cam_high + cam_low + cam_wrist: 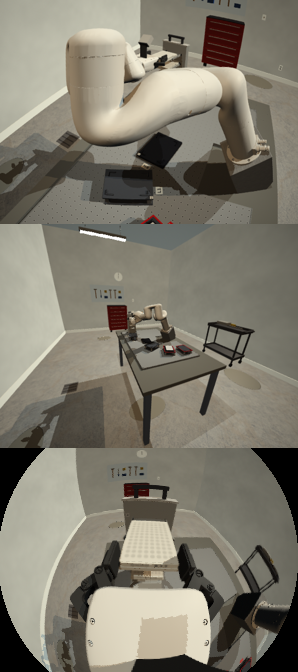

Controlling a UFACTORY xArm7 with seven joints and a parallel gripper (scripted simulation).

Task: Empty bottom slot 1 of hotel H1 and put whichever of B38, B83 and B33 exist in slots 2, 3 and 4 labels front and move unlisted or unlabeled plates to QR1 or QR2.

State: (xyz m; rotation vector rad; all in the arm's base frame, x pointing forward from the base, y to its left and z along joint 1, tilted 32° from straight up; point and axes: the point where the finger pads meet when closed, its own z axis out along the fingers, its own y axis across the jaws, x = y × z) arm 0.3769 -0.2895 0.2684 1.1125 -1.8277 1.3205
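My gripper (149,549) is shut on a white well plate (149,543), one finger on each long side. The plate points lengthwise into the grey plate hotel H1 (150,512), which has a black handle on top. In the top view the gripper (161,59) is at the hotel's (175,52) front, level with an upper shelf; I cannot tell which slot. Another pale plate (170,65) lies on the shelf below. No ID label can be read in any view. My arm hides much of the hotel's front.
The black N6 nest (159,149) lies turned at an angle mid-deck, the dark L1 nest (128,187) in front of it. Two red-edged quarantine nests are nearer the table front: one (168,350) holds a white plate, the other (184,348) looks dark. The arm's base (244,156) stands at the right.
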